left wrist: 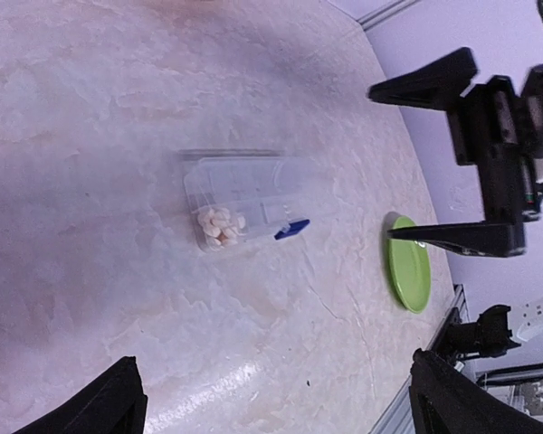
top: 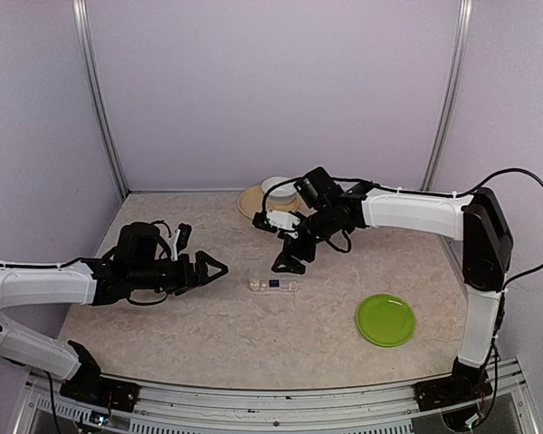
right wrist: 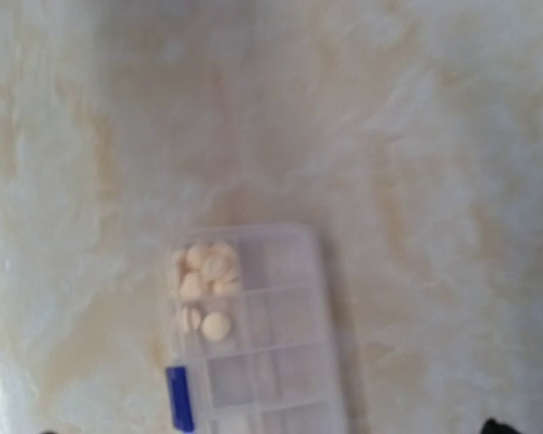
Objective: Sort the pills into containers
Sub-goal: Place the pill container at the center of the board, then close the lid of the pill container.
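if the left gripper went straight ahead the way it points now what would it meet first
Probably the clear pill box, centred in the left wrist view ahead of the open left gripper, with only table between. Height is unclear, so it might pass just above it.

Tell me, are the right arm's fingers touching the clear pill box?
Apart. The left wrist view shows the right fingers open, with bare table between them and the pill box.

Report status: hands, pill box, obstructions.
Left hand open, right hand open, both empty. Pills in pill box, end compartments. Green plate well aside.
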Motion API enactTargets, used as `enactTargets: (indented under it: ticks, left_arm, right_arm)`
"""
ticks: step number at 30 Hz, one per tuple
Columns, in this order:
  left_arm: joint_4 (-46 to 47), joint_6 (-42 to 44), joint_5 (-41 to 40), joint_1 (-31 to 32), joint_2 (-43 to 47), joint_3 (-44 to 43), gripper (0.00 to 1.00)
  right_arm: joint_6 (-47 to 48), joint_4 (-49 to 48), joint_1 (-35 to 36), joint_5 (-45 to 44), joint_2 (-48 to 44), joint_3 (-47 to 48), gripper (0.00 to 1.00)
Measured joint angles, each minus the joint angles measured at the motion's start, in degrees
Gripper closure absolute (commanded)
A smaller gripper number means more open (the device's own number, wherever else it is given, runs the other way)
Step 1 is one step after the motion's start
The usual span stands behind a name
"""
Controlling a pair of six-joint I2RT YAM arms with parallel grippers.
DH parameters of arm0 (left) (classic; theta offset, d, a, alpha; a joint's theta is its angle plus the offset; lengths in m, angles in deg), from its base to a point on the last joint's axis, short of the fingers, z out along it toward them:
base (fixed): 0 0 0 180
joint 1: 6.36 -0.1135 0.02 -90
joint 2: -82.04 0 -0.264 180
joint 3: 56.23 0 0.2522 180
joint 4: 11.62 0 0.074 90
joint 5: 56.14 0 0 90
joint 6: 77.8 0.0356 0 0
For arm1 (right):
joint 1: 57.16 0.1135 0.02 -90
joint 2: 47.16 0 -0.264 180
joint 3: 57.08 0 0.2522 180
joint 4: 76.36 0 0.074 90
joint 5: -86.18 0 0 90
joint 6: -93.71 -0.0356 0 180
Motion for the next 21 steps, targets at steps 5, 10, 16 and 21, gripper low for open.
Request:
enactTargets:
  ticks: [5,10,16,21]
  left_arm:
    - [-1.4,0.0,-3.2,-0.5,-6.0,-3.6,0.01]
    - [-1.9,0.2,-5.2,-0.5,-13.6,-8.3,0.01]
    - [-2.1,0.9,-7.2,0.2,-21.4,-13.4,0.01]
    - [-2.7,1.6,-8.3,2.1,-25.7,-16.3,0.01]
  right_arm:
    - [-5.6,-6.6,-1.5,0.8,-3.7,-4.1,0.0]
    - [-10.3,-11.3,-1.8,-3.6,-2.8,-5.9,0.0]
    - [-13.7,-15.3,-1.8,-10.7,-0.5,-8.6,0.0]
    - [-14.6,-15.9,-1.7,-14.7,3.6,-8.6,0.0]
